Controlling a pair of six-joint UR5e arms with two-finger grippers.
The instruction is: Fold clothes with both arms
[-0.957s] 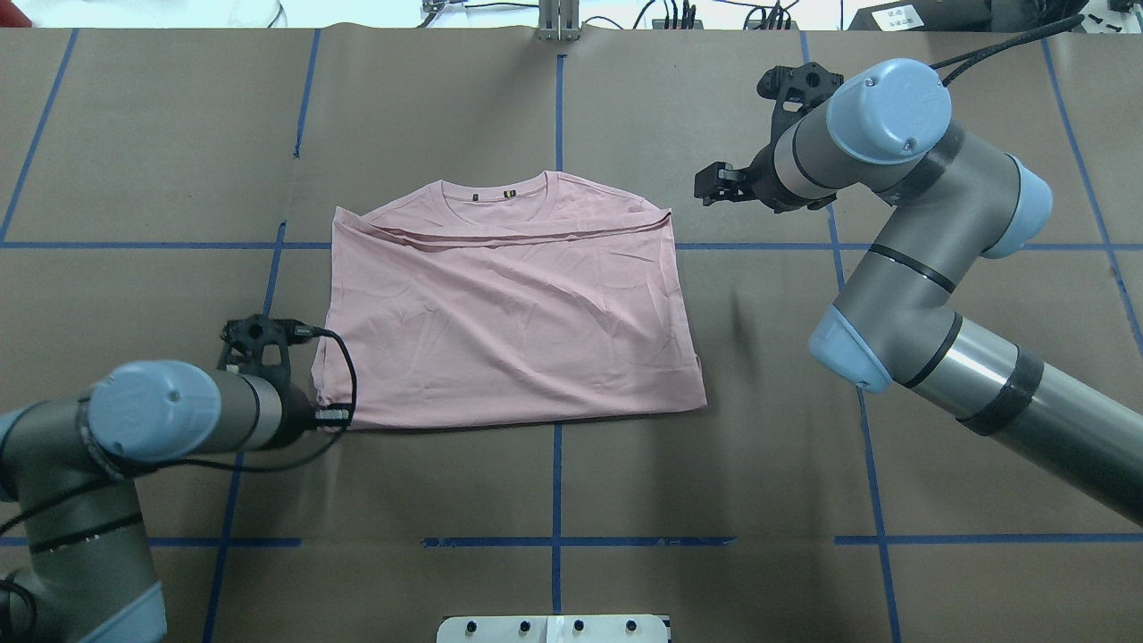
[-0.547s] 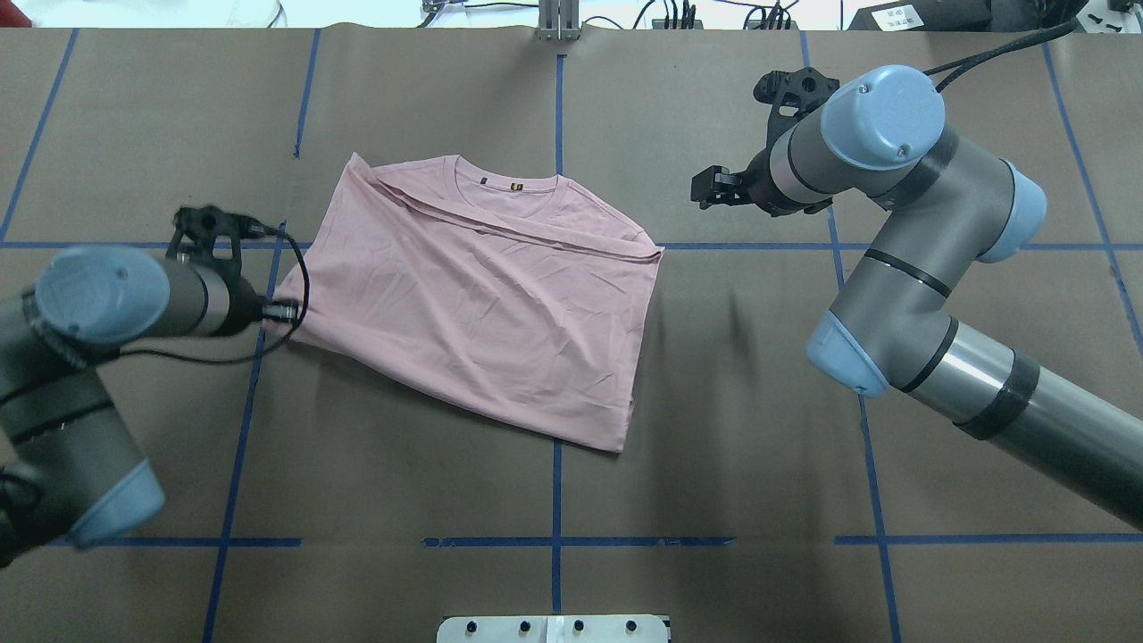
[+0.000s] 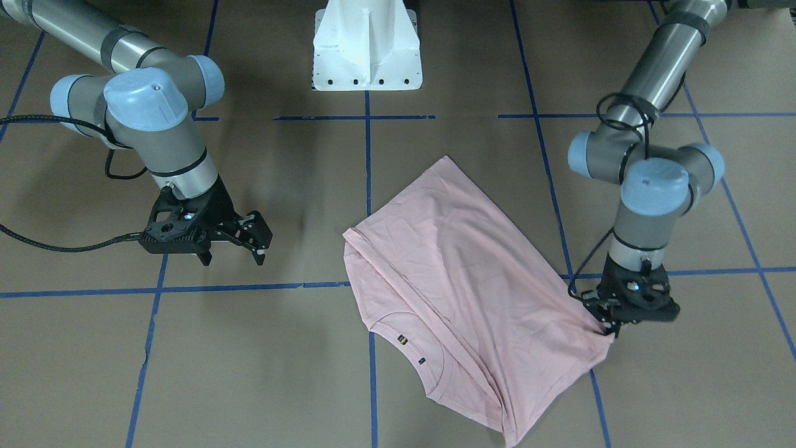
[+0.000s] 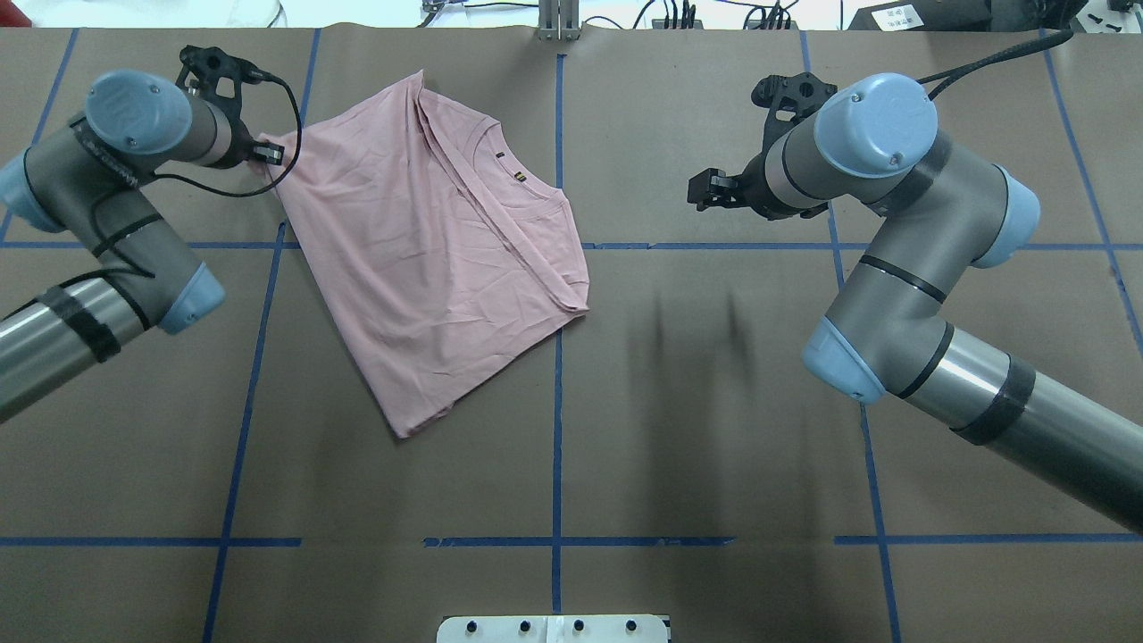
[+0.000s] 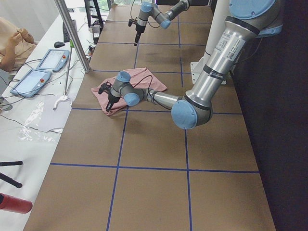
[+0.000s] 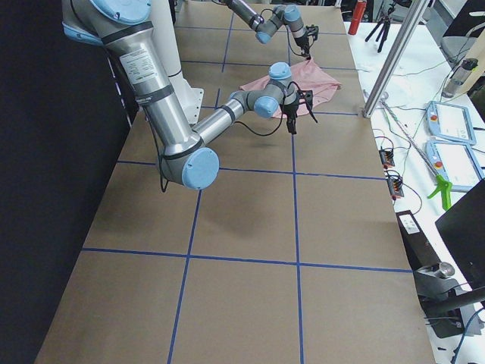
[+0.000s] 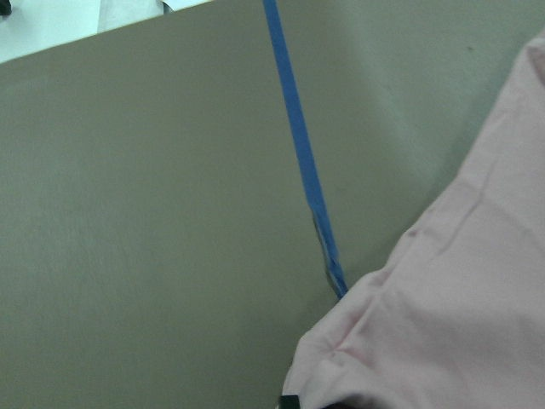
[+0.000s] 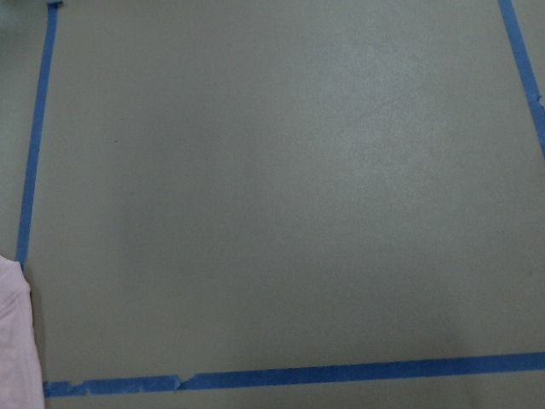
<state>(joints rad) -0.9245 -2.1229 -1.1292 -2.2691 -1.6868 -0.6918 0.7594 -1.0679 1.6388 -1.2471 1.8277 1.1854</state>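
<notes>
The pale pink T-shirt [image 4: 429, 250] lies folded and skewed on the brown table, plain side up, with its collar [image 4: 522, 192] toward the far centre. It also shows in the front-facing view [image 3: 460, 286] and at the left wrist view's lower right [image 7: 443, 324]. My left gripper [image 4: 266, 152] is shut on a corner of the shirt at the far left and holds it low over the table [image 3: 612, 326]. My right gripper [image 4: 705, 189] is open and empty, hovering to the right of the shirt and apart from it [image 3: 231, 254]. Only a sliver of shirt [image 8: 13, 341] shows in the right wrist view.
Blue tape lines [image 4: 556, 375] divide the table. The white pedestal base [image 3: 367, 50] stands at the near edge. A metal post [image 5: 72, 38] and a side table with tablets [image 5: 29, 79] stand past the far edge, close to the shirt's far corner.
My left gripper has dragged the shirt's corner from the near left to the far left. The shirt has swung round and shifted left. The right arm has barely moved.
</notes>
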